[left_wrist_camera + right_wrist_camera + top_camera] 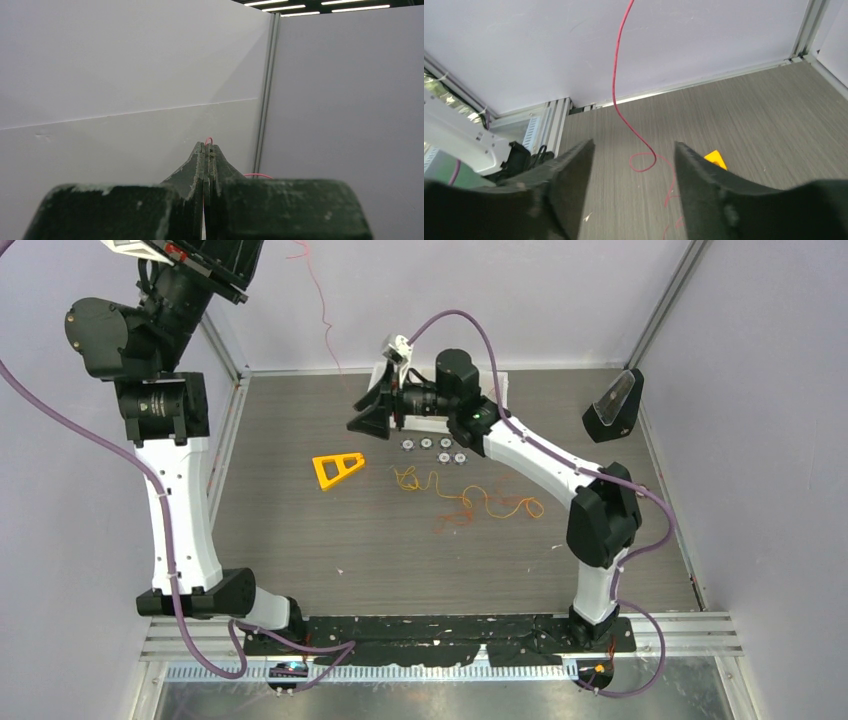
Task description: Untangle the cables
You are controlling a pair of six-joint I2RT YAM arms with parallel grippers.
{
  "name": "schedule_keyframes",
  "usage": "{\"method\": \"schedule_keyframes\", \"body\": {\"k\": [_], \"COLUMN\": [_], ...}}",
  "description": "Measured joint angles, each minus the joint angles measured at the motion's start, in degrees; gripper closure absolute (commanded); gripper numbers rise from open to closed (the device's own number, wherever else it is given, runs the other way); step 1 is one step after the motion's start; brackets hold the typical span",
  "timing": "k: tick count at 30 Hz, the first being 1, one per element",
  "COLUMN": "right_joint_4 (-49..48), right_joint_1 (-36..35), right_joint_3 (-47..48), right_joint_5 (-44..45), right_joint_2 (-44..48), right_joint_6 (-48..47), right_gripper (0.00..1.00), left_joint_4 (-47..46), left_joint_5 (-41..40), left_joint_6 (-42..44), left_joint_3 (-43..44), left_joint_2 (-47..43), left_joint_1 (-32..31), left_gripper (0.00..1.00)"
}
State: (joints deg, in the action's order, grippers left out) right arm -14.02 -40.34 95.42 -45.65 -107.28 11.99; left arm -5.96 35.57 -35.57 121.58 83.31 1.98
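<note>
My left gripper [208, 146] is raised high at the back left and shut on a thin red cable [208, 140], which pokes out at its tips. That red cable [322, 310] hangs down in front of the back wall toward the table. In the right wrist view the red cable [616, 75] drops between my open right gripper [634, 146] fingers and curls in the air without touching them. My right gripper [372, 406] hovers at mid height at the back middle. Tangled yellow and orange cables [470, 502] lie at mid-table.
A yellow triangular frame [337, 468] lies left of the tangle. Several small round parts [432, 448] sit just behind the tangle. A black wedge-shaped object [612, 406] stands at the right wall, and a white open box stands under the right wrist.
</note>
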Motion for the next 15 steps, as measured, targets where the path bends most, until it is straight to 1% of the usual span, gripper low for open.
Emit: {"method": "schedule_keyframes", "body": {"k": [1, 2, 4, 8, 11, 13, 15], "right_joint_4": [-0.42, -0.85, -1.42, -1.20, -1.75, -2.16, -2.45], "right_joint_1": [-0.24, -0.46, -0.87, -1.01, -0.85, -0.42, 0.26], "right_joint_3": [1.40, 2.32, 3.69, 3.69, 3.65, 3.08, 2.73], "right_joint_5": [0.39, 0.81, 1.70, 2.62, 2.86, 3.17, 3.41], "right_joint_2": [-1.33, -2.38, -4.31, -5.16, -4.92, -3.93, -2.49], "right_joint_6": [0.13, -0.02, 0.44, 0.39, 0.42, 1.11, 2.27], "right_gripper": [0.65, 0.80, 0.93, 0.94, 0.94, 0.95, 0.95], "left_joint_4": [0.07, 0.13, 0.42, 1.05, 4.68, 8.11, 11.82], "left_joint_5": [-0.17, -0.28, -0.70, -2.19, -4.83, -7.41, -9.70], "left_joint_6": [0.00, 0.04, 0.17, 0.31, 2.64, 7.69, 14.60], "left_joint_3": [0.00, 0.00, 0.00, -0.83, -4.92, -11.65, -21.86], "left_joint_2": [0.07, 0.07, 0.07, -0.48, -2.93, -6.23, -10.47], "left_joint_1": [0.00, -0.02, 0.13, 1.90, 5.11, 6.86, 7.91], "left_gripper": [1.00, 1.00, 1.00, 1.00, 1.00, 1.00, 1.00]}}
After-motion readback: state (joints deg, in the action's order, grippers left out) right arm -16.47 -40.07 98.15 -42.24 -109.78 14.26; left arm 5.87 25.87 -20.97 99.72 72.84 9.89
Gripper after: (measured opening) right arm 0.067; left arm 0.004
